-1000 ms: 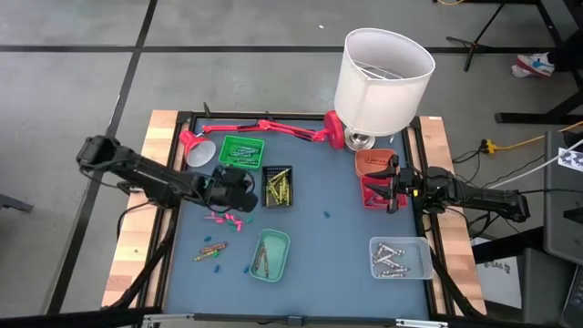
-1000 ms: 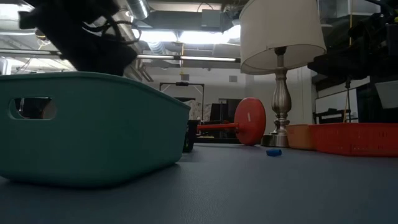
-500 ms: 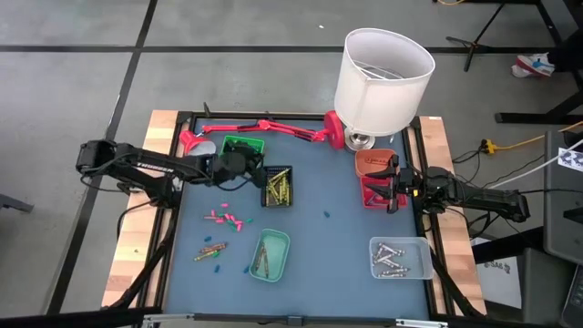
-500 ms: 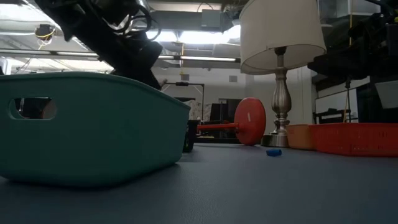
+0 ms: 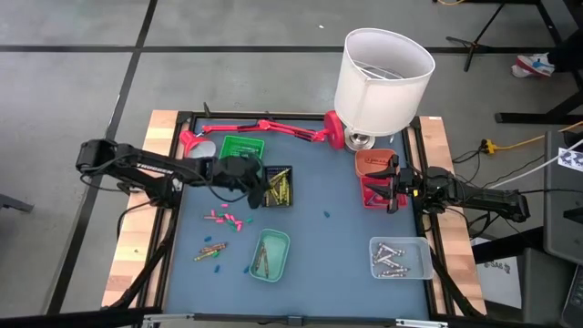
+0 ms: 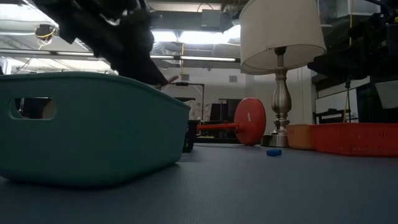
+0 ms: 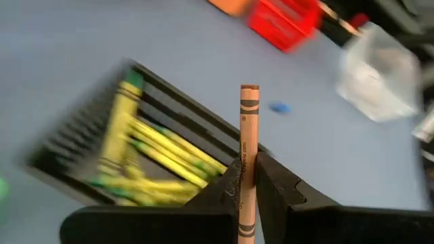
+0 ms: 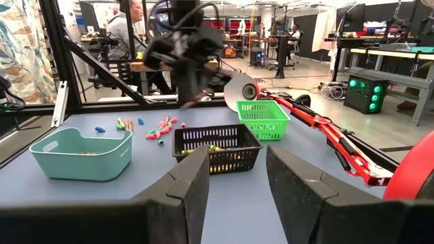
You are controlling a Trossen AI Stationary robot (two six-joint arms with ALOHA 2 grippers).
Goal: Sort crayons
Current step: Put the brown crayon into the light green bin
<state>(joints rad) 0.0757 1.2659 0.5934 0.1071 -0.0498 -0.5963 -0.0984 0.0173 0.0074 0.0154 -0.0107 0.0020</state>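
Brown crayon (image 7: pixel 249 163) clamped upright in left gripper (image 5: pixel 248 175) jaws above black basket (image 5: pixel 278 186) of yellow crayons (image 7: pixel 159 157), right gripper (image 5: pixel 392 188) jaws apart beside red tray (image 5: pixel 374 192).

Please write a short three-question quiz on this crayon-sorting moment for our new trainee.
1. True or false: the left gripper is shut on a crayon.
2. Which tray holds the yellow crayons? A) the black tray B) the teal tray C) the clear tray
3. Fill in: the right gripper waits with its fingers ____, beside the red tray.

Key: 1 true; 2 A; 3 open.
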